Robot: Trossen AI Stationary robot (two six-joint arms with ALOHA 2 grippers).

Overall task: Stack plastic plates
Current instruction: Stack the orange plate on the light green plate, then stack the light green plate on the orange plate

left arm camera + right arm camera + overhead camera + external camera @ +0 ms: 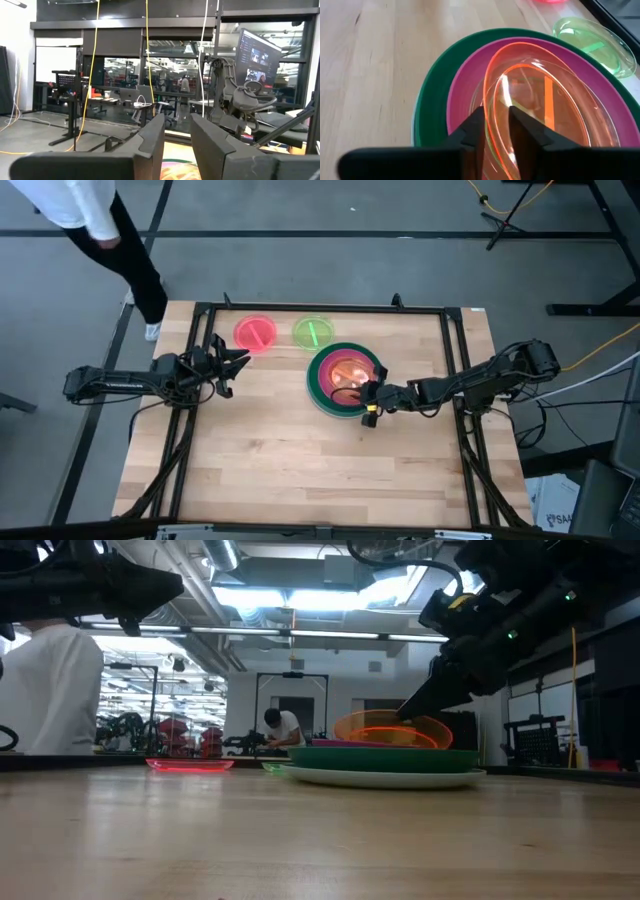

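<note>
Right of centre in the high view, a stack (322,378) of large plates is built; the right gripper (496,131) is letting go of the orange plate's (545,107) rim, tilting it onto the magenta one. Pink-red (255,333) and green (313,332) plates remain loose upper centre; the left gripper (232,364) waits open.

The pale wooden plank bench (300,450) has a smooth, lightly satin top with visible grain and board seams. On it, the clear orange plastic plate (540,107) is translucent and glossy, its rim catching bright highlights. Below it sit an opaque magenta plastic plate (470,90) and an opaque dark green plastic plate (432,85), both smooth with a soft sheen. The translucent neon green plastic plate (595,42) and the translucent pink-red plastic plate (255,333) look shiny. The right gripper (496,125) has matt dark fingers, parting around the orange plate's rim.
</note>
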